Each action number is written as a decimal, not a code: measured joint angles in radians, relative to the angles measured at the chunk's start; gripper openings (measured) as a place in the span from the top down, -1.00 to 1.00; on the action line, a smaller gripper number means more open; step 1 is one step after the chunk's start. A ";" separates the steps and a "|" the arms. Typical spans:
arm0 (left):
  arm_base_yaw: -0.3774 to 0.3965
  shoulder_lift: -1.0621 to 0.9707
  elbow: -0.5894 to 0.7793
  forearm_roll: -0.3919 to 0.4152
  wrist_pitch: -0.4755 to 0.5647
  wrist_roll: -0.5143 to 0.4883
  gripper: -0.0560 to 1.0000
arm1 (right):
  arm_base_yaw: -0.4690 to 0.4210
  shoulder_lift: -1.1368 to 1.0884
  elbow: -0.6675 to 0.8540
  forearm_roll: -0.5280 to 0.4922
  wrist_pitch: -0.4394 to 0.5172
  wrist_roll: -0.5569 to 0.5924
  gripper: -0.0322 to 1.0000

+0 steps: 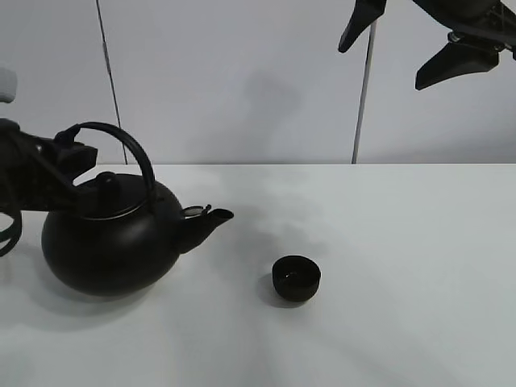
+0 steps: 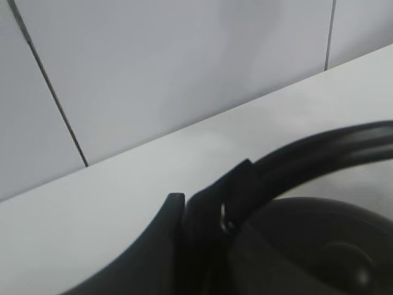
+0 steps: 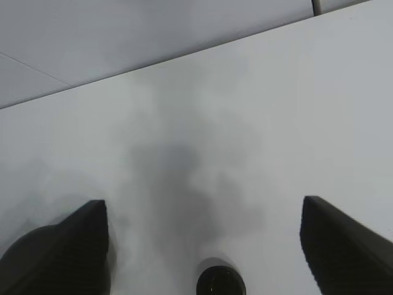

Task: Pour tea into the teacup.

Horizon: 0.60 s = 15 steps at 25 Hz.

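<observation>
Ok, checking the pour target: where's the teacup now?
In the exterior high view, the teacup stands on the table, right of the kettle, apart from its spout.

1. The high camera stands off the arms before the table [image 1: 403, 242]. It looks down and across to the wall [image 1: 242, 81], far enough back to take in kettle [image 1: 105, 242] and cup [image 1: 296, 278].
2. The left wrist camera sits close against the kettle [image 2: 319, 246] handle [image 2: 319, 150], facing over the table [image 2: 92, 215] to the wall [image 2: 153, 61]. The high view shares all three.
3. The right wrist camera hangs well above the table [image 3: 245, 123], looking down between the right gripper's [image 3: 206, 212] fingers [image 3: 61, 252]. It shares the cup [image 3: 221, 284] with the high view.
</observation>
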 joint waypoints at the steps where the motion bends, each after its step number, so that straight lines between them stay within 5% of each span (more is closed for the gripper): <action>1: -0.005 0.000 -0.015 0.003 0.008 0.000 0.72 | 0.000 0.000 0.000 0.000 -0.003 0.000 -0.20; 15: -0.073 0.005 -0.206 0.044 0.272 0.008 0.72 | 0.000 0.000 0.000 0.000 -0.006 0.000 -0.20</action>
